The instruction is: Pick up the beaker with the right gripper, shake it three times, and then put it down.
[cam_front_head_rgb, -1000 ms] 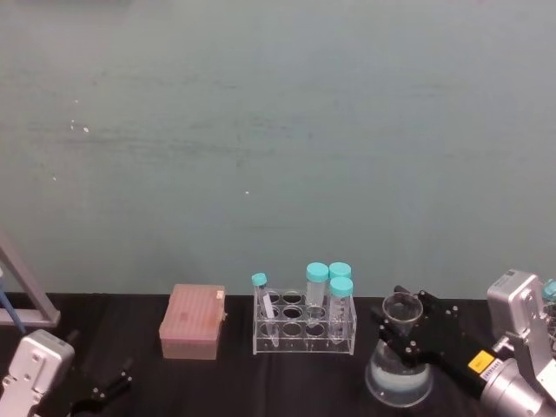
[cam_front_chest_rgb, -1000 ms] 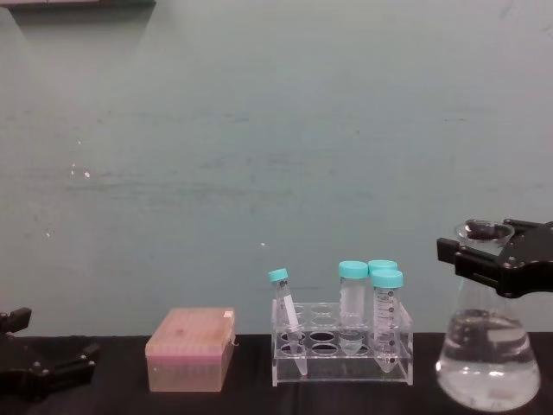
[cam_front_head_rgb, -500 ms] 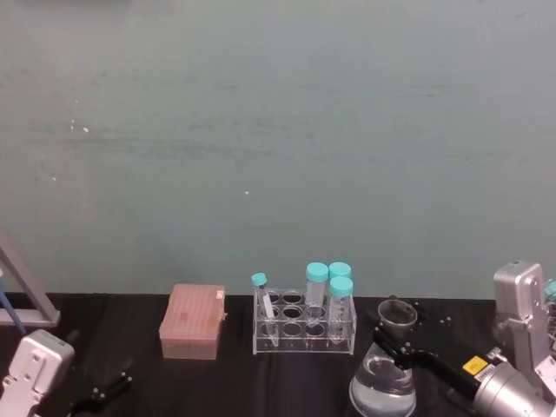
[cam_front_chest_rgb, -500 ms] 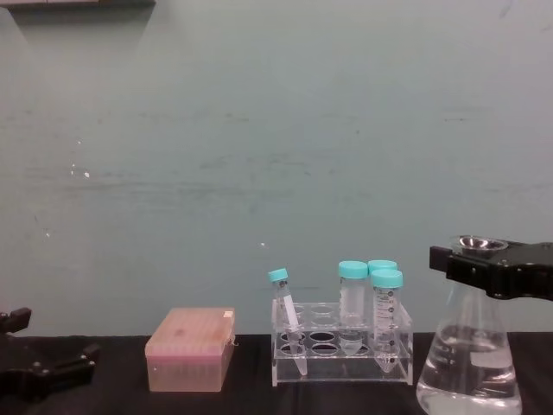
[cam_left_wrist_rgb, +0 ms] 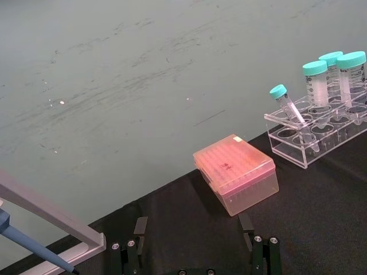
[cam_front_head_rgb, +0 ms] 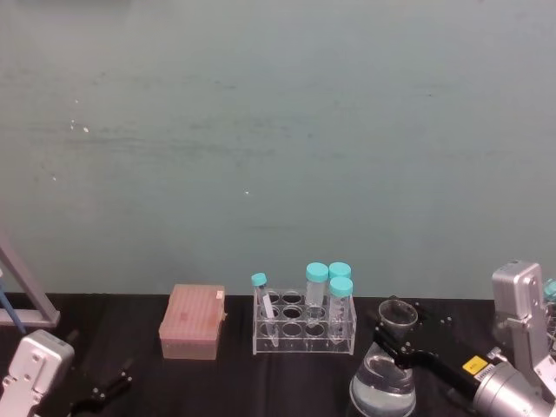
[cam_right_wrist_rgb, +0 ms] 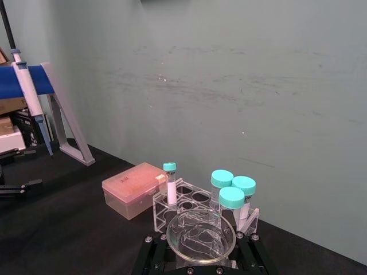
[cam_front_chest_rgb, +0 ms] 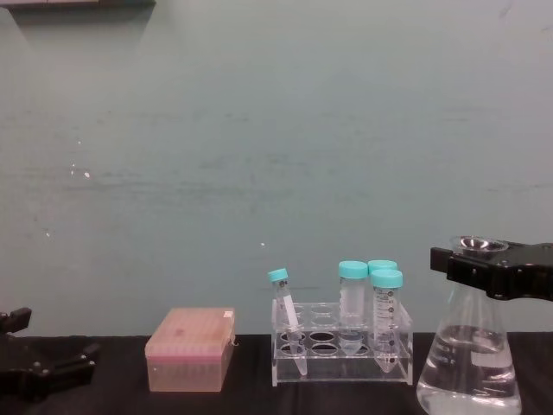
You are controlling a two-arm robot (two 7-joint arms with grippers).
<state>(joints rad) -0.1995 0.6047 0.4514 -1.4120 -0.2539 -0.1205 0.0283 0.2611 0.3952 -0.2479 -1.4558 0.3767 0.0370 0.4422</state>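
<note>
The clear glass conical beaker (cam_front_chest_rgb: 469, 363), clamped at its neck by the black blocky right gripper (cam_front_chest_rgb: 478, 270), is best shaken gently and upright; the thin-fingered left gripper (cam_left_wrist_rgb: 193, 224) lies parked low at the left, fingers apart.

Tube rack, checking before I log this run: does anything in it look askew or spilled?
The small teal-capped tube at the rack's left end leans sideways, while the three larger tubes stand upright. No spill shows around the rack.
</note>
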